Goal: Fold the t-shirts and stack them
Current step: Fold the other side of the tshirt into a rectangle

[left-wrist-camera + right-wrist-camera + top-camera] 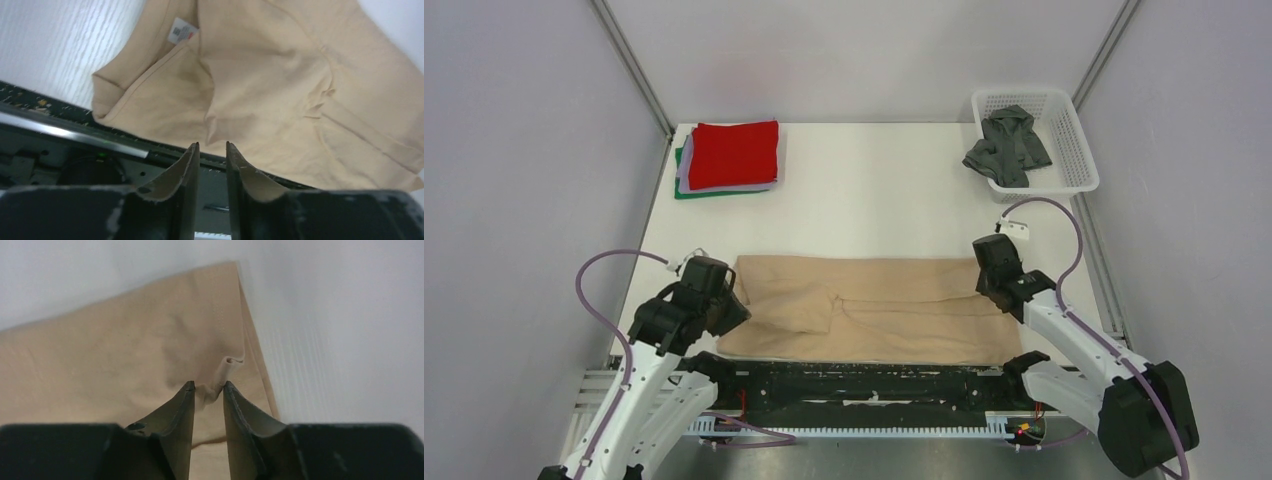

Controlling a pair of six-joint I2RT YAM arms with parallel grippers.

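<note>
A large tan t-shirt [874, 310] lies folded into a long band along the table's near edge. Its white neck label [181, 31] shows in the left wrist view. My left gripper [736, 305] is at the shirt's left end, jaws [212, 146] slightly open with nothing between them. At the shirt's right end my right gripper [992, 292] also stands slightly open [208, 385], with a small pucker of tan cloth [125, 350] between its tips. A red t-shirt [734, 152] tops a folded stack over lavender [686, 172] and green [686, 193] ones at the back left. A dark grey t-shirt [1009, 145] lies crumpled in the basket.
The white mesh basket [1079, 150] stands at the back right corner. A black rail [854, 380] runs along the near edge just under the tan shirt. Grey walls with metal posts close in on the left, right and back.
</note>
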